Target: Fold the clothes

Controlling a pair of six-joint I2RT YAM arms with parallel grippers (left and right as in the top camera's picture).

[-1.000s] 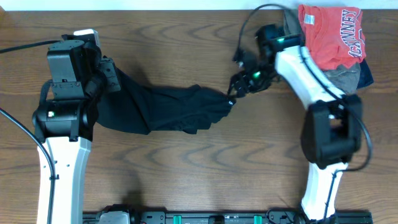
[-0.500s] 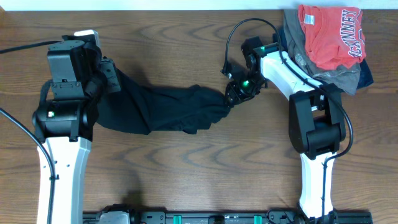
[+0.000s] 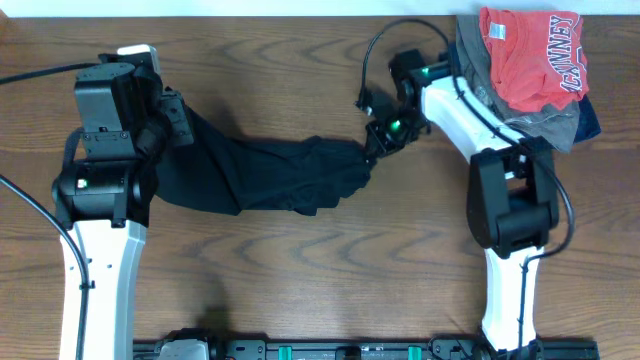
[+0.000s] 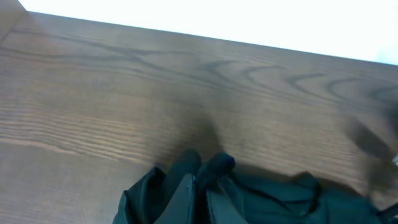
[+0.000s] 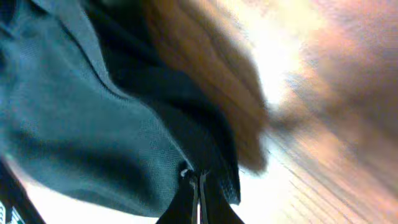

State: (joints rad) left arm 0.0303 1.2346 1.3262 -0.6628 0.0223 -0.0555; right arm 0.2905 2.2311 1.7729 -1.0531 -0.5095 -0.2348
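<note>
The clothes [image 3: 270, 175], a black garment, hang from my left gripper, their right part lying on the wooden table [image 3: 300, 280]. My left gripper [image 3: 183, 118] is shut on the garment's left end, at the back left. In the left wrist view the fingers [image 4: 200, 186] sit pressed together with dark folds [image 4: 280, 202] bunched around them. My right gripper [image 3: 372, 152] is shut on the garment's right tip, near the table's back middle. The right wrist view shows its jaws [image 5: 198, 186] closed on a cloth edge, and the fabric [image 5: 81, 124] spreads away to the left.
A red shirt with white lettering [image 3: 530, 55] lies on grey and navy garments [image 3: 555, 125] in the back right corner, just behind the right arm. A black cable [image 3: 375, 50] loops above the right wrist.
The right gripper's jaws have closed on the garment's right tip, and the right arm has swung in towards the left. The left arm and its hold are unchanged.
</note>
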